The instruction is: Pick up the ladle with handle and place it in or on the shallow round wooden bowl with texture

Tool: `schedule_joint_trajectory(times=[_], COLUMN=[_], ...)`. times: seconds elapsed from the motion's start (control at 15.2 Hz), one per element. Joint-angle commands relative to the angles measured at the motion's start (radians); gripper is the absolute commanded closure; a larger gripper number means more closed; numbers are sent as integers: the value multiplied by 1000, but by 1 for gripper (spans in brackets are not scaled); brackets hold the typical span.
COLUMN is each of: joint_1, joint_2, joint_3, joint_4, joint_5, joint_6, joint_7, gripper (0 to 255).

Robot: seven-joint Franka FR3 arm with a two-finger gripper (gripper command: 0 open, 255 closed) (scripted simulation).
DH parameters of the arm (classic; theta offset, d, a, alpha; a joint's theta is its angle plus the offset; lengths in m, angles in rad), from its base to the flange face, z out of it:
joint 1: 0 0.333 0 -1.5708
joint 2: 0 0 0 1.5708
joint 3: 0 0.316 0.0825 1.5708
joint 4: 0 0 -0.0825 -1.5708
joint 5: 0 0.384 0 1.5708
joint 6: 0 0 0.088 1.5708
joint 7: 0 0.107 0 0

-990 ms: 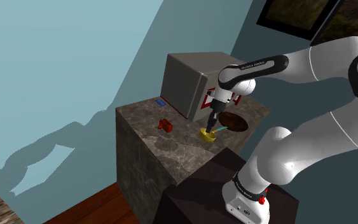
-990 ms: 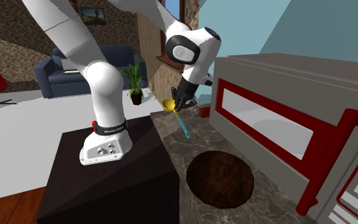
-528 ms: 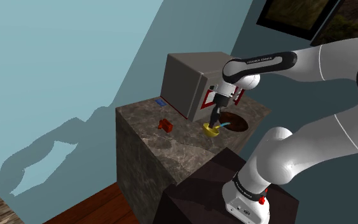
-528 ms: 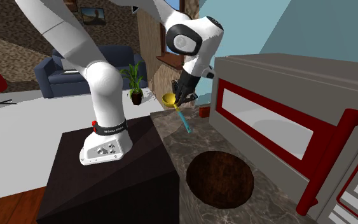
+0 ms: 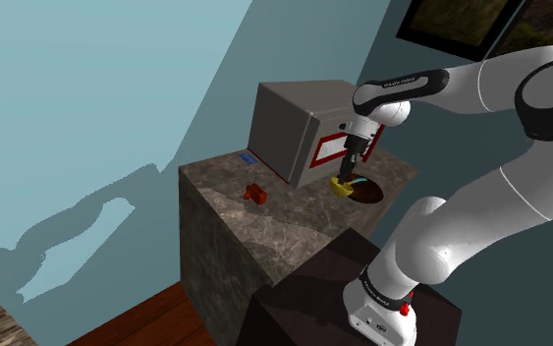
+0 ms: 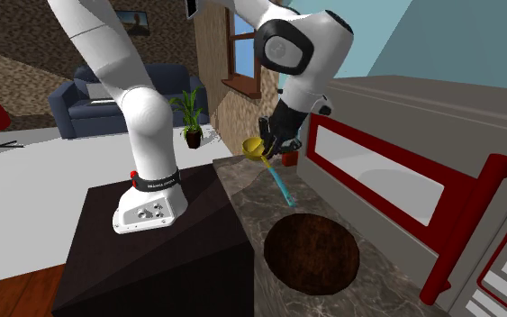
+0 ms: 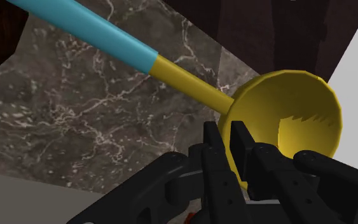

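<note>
Clasping the rim of a yellow ladle (image 6: 253,147) whose long handle turns blue past its neck, the all-black two-finger gripper (image 6: 273,153) has its fingers pinched tight on the cup's thin wall. In the wrist view the gripper (image 7: 226,133) bites that rim, with the ladle (image 7: 295,105) cup just beyond it and the handle running away over the dark veined marble counter (image 7: 75,121). Seen from the second exterior view, the cup hangs above the counter (image 6: 240,185). The handle slopes down toward 5 o'clock, its blue tip ending just short of the shallow round dark-brown wooden bowl (image 6: 312,254), so the ladle sits at the bowl's 11 o'clock. From the shoulder view the gripper (image 5: 349,169) and ladle (image 5: 347,186) stand at the 9 o'clock edge of the bowl (image 5: 368,193), in front of a grey box-shaped microwave (image 5: 286,123) with a red-framed door. A small red block (image 5: 255,194) lies on the counter well apart, at the ladle's 9 o'clock.
</note>
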Motion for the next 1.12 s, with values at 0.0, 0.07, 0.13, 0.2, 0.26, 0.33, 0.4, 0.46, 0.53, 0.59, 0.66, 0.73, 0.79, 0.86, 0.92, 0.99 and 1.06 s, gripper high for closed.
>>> schedule_joint_trajectory(times=[0.0, 0.07, 0.13, 0.2, 0.26, 0.33, 0.4, 0.46, 0.53, 0.59, 0.66, 0.73, 0.79, 0.86, 0.92, 0.99, 1.06], joint_1=[0, 1, 3, 3, 4, 2, 0, -6, -16, -30, -49, -73, -111, -119, -122, -126, -128], joint_2=[51, 81, 113, 148, 186, 226, 269, 316, 365, 416, 468, 520, 583, 589, 597, 605, 614], joint_3=[-41, -63, -86, -108, -130, -152, -173, -191, -207, -220, -229, -233, -232, -223, -220, -217, -214], joint_4=[56, 87, 120, 153, 188, 223, 260, 298, 337, 377, 419, 462, 518, 511, 504, 497, 491], joint_5=[5, 11, 19, 30, 44, 61, 81, 104, 129, 157, 185, 213, 247, 251, 257, 264, 270], joint_6=[-19, -30, -41, -52, -64, -77, -90, -105, -121, -138, -157, -177, -204, -193, -182, -171, -160], joint_7=[-55, -86, -119, -153, -189, -227, -267, -308, -351, -394, -437, -478, -525, -529, -534, -540, -546], gripper=[255, 255, 255, 255, 255, 255, 255, 255, 255, 255, 255, 255, 255, 255, 255, 255, 255])
